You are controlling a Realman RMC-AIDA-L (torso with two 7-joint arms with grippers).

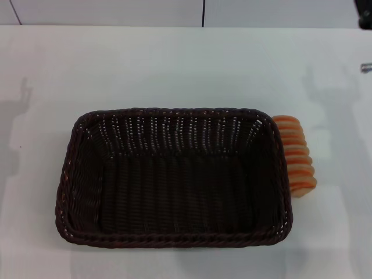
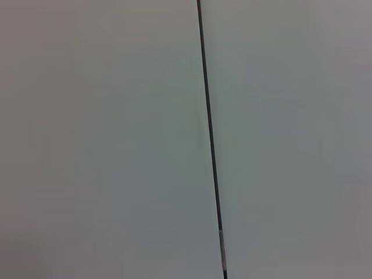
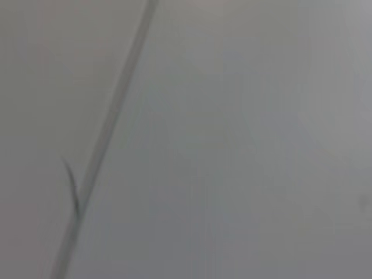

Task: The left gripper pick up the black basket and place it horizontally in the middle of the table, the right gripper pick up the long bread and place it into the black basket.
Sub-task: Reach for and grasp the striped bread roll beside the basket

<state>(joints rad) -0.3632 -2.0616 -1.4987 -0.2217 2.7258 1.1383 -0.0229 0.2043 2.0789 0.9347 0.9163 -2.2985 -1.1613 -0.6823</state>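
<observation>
The black basket (image 1: pixel 174 177) lies lengthwise across the middle of the white table (image 1: pixel 174 64), nothing inside it. The long bread (image 1: pixel 295 156), orange-tan with cream stripes, rests on the table touching the basket's right outer side. Neither gripper shows in the head view. A small dark and metal piece (image 1: pixel 366 40) of the right arm pokes in at the upper right edge. Both wrist views show only a pale flat surface crossed by a dark seam (image 2: pixel 210 145), with no fingers visible.
The table's far edge meets a white panelled wall (image 1: pixel 116 11) with a dark vertical seam (image 1: pixel 203 13). Arm shadows fall on the tabletop at the far left (image 1: pixel 23 93) and far right (image 1: pixel 331 99).
</observation>
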